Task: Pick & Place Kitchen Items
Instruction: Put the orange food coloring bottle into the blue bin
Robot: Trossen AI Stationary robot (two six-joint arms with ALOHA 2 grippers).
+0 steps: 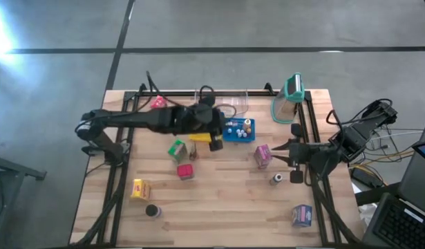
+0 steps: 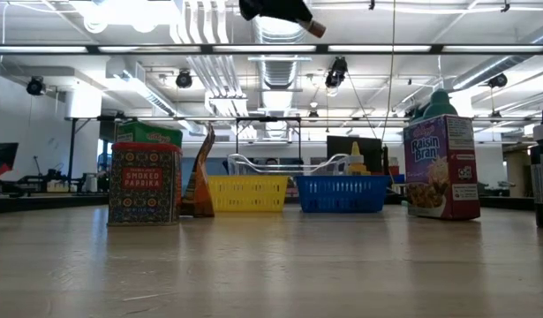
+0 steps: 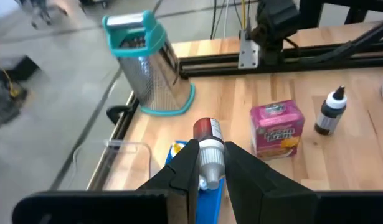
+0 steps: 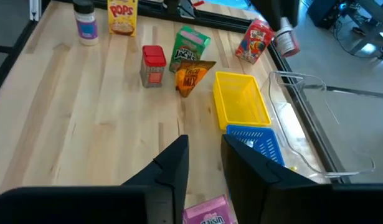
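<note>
Your left tool [image 3: 211, 171] is clenched on a small dark red bottle with a white cap [image 3: 208, 146], held in the air above the blue basket [image 1: 238, 130] near the counter's [image 1: 219, 207] far edge. Your right tool [image 4: 203, 158] waits by the right edge, fingers parted with nothing between them, just beside the pink carton [image 1: 262, 155].

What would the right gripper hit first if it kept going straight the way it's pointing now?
Probably the pink cereal box, lying just ahead of the right gripper and low between its fingers. Beyond it sits the blue basket. Height is hard to judge, so the gripper might pass just over the box.
</note>
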